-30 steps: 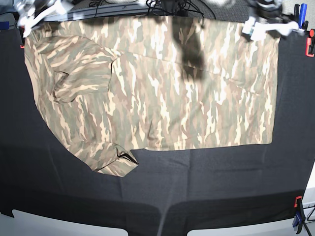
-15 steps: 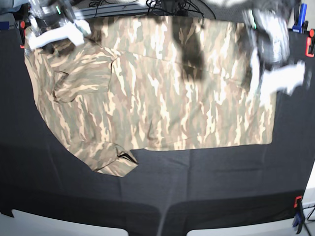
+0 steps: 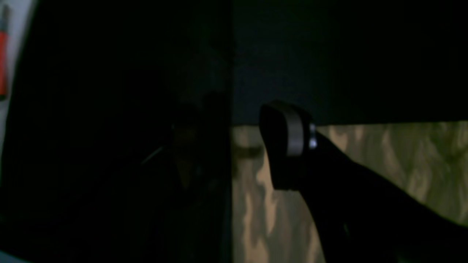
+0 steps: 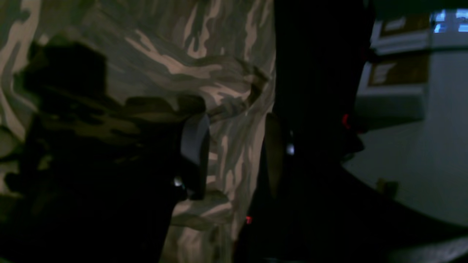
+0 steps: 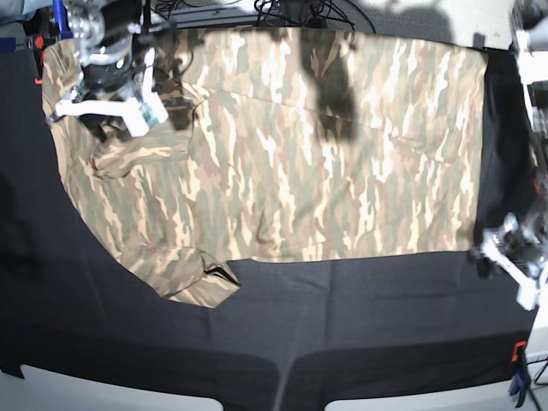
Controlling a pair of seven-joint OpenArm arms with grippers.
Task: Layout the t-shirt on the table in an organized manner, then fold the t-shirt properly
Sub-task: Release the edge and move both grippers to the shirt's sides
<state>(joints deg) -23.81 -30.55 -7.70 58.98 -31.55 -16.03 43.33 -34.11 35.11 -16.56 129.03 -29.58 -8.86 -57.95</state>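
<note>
Both arms have come away from the far hem, left jaws (image 5: 505, 270) and right jaws (image 5: 107, 107) released and empty, leaving the t-shirt (image 5: 282, 154) flat on the desk (image 5: 360, 334), apparently ready for folding.

My left wrist camera shows a very dark picture. The black table (image 3: 347, 54) fills the top and the left side. Low on the right I see the t-shirt (image 3: 402, 160) with its tan and green patches, lying flat on the table. Its straight edge runs across the middle of the picture. One finger (image 3: 289, 142) of my left gripper (image 3: 234, 146) sticks up in front of that edge, dark with a grey pad. The other finger is lost in the dark on the left. Something red (image 3: 3, 62) shows at the far left edge.
</note>
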